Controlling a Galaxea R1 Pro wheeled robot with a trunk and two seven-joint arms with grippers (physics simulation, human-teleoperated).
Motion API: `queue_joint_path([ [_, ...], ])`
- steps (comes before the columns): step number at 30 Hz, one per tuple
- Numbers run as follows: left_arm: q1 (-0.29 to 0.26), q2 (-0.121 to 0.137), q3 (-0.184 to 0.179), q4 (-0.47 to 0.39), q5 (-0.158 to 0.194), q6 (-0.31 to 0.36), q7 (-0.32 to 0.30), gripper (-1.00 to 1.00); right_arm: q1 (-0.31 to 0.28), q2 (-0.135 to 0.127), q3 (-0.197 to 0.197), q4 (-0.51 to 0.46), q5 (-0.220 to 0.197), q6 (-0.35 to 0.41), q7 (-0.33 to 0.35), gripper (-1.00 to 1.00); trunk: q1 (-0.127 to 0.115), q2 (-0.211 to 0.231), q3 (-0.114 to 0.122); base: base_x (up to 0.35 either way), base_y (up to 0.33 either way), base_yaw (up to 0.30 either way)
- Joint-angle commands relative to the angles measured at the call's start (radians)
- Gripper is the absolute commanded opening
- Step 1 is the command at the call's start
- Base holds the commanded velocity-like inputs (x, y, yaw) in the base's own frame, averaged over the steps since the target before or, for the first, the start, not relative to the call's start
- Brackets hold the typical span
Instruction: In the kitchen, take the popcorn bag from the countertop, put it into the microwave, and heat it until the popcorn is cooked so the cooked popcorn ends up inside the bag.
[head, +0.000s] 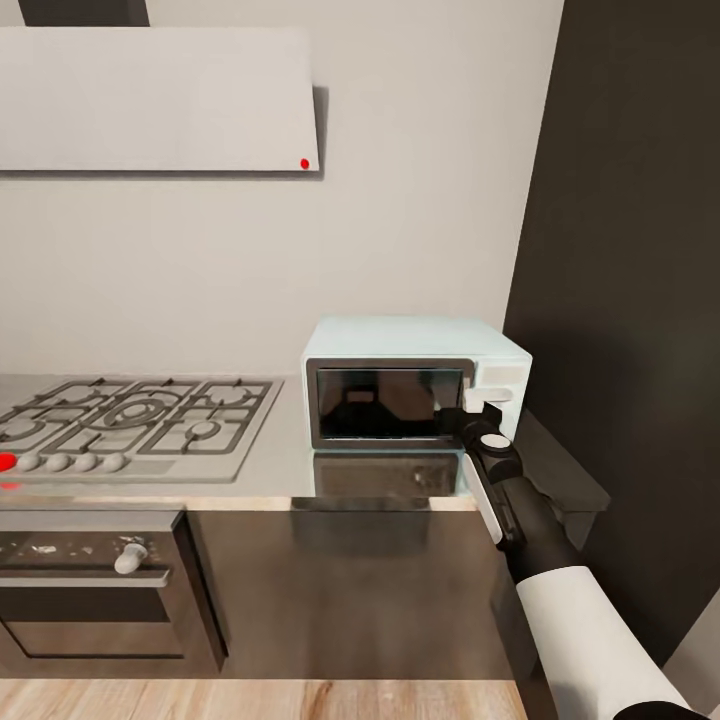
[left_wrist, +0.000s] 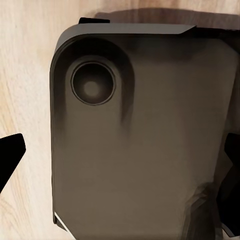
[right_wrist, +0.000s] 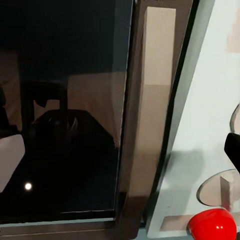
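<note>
The mint-blue microwave (head: 415, 385) stands on the grey countertop (head: 285, 455), to the right of the hob, with its dark glass door shut. My right gripper (head: 470, 412) is pressed up close to the seam between the door's dark brown frame (right_wrist: 150, 130) and the white panel (right_wrist: 200, 110). One dark fingertip (right_wrist: 234, 150) shows beside a red knob (right_wrist: 212, 225), so the jaws stand wide and open. My left gripper (left_wrist: 120, 160) hangs open over my own dark base. The popcorn bag is out of view; the glass gives back only dim reflections.
A steel gas hob (head: 130, 420) fills the counter's left part, with an oven (head: 90, 590) beneath and a white hood (head: 160, 100) above. A tall dark cabinet wall (head: 630, 250) rises right beside the microwave. Wooden floor (head: 250, 700) lies below.
</note>
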Motion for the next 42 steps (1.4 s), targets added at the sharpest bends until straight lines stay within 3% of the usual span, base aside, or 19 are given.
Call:
queue_joint_path([
  [1, 0.0, 0.0, 0.0, 0.0, 0.007, -0.001, 0.0, 1.0, -0.001, -0.001, 0.001, -0.001, 0.0, 0.006, -0.005, 1.0, 0.0, -0.001, -0.001, 0.003, 0.0, 0.0],
  [13, 0.0, 0.0, 0.0, 0.0, 0.007, -0.001, 0.0, 1.0, -0.001, -0.022, 0.001, 0.0, -0.001, 0.006, -0.008, 1.0, 0.0, -0.001, -0.001, 0.0, 0.0, 0.0],
  [40, 0.0, 0.0, 0.0, 0.0, 0.007, -0.001, 0.0, 1.0, -0.001, -0.022, 0.006, -0.001, 0.003, 0.01, -0.007, 1.0, 0.0, -0.001, -0.001, 0.029, 0.0, 0.0],
  [41, 0.0, 0.0, 0.0, 0.0, 0.007, -0.001, 0.0, 1.0, -0.001, -0.022, 0.006, -0.001, 0.002, 0.012, -0.007, -1.0, 0.0, -0.001, -0.001, 0.0, 0.0, 0.0],
  [42, 0.0, 0.0, 0.0, 0.0, 0.007, -0.001, 0.0, 1.0, -0.001, -0.022, 0.006, -0.001, 0.001, 0.014, -0.007, -1.0, 0.0, -0.001, -0.001, 0.0, 0.0, 0.0],
])
